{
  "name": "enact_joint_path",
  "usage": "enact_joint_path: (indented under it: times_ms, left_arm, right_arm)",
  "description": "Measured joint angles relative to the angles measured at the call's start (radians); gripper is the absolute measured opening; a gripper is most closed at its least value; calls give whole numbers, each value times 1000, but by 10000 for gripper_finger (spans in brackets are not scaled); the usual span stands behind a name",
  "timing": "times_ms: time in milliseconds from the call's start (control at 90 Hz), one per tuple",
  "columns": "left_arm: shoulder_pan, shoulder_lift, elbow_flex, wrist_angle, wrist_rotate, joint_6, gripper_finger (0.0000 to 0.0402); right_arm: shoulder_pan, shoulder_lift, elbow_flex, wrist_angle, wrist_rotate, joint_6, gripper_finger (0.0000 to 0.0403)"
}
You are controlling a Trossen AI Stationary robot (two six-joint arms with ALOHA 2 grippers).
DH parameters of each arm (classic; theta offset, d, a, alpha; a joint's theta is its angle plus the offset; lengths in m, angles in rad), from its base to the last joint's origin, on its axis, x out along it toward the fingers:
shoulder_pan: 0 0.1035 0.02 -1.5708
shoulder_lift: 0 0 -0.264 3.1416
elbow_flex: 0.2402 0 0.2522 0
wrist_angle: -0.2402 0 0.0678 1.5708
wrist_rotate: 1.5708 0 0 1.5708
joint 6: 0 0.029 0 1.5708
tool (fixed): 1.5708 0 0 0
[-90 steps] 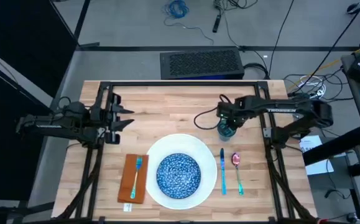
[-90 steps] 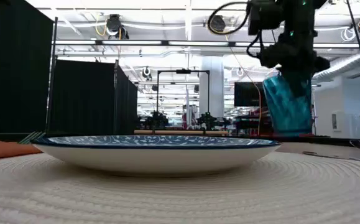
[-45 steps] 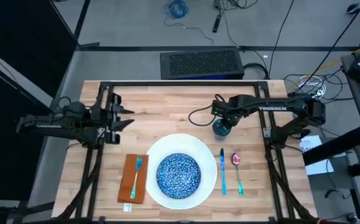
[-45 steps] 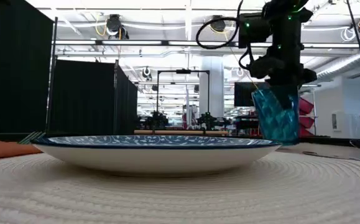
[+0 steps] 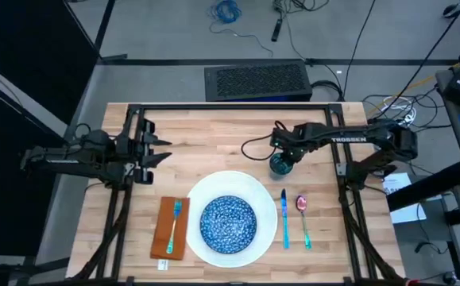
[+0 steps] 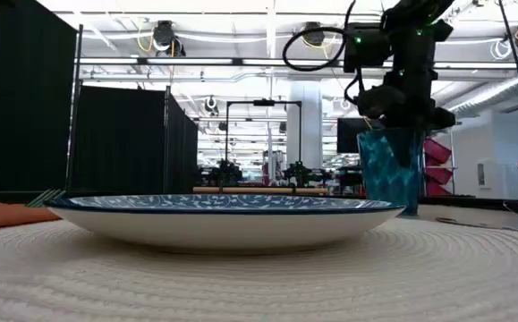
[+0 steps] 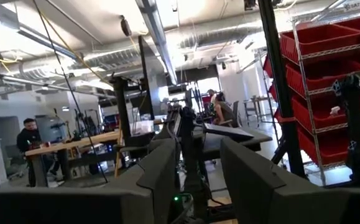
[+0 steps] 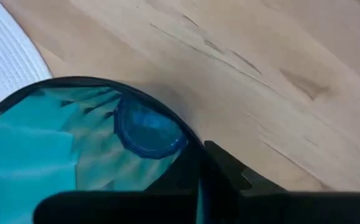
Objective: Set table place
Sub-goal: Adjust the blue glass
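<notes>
My right gripper point(image 5: 282, 159) is clamped on the rim of the teal cup point(image 5: 279, 164), holding it upright with its base at or just above the table point(image 5: 214, 143); I cannot tell whether it touches. The cup is just beyond the far-right edge of the white woven placemat, above the knife point(image 5: 284, 216) and spoon point(image 5: 302, 208). The blue speckled plate point(image 5: 228, 222) sits in the placemat's middle. The orange napkin point(image 5: 166, 230) lies left of the plate with the fork point(image 5: 174, 221) on it. My left gripper point(image 5: 160, 151) waits at the table's left, fingers apart, holding nothing.
</notes>
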Motion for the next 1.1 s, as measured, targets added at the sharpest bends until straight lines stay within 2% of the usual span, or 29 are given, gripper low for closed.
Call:
enact_joint_path:
  times_ms: [333, 822, 956, 1100]
  left_arm:
    - [0, 0, 0, -1, 0, 1, 116]
    - [0, 0, 0, -3, 0, 2, 116]
    - [0, 0, 0, -2, 0, 2, 116]
    - [0, 0, 0, 10, -9, 2, 116]
  right_arm:
    - [2, -16, -5, 1, -32, 26, 9]
    - [15, -89, -5, -6, -36, 55, 131]
    - [13, -125, 51, -70, -36, 6, 151]
    - [14, -183, 192, -198, -31, -78, 162]
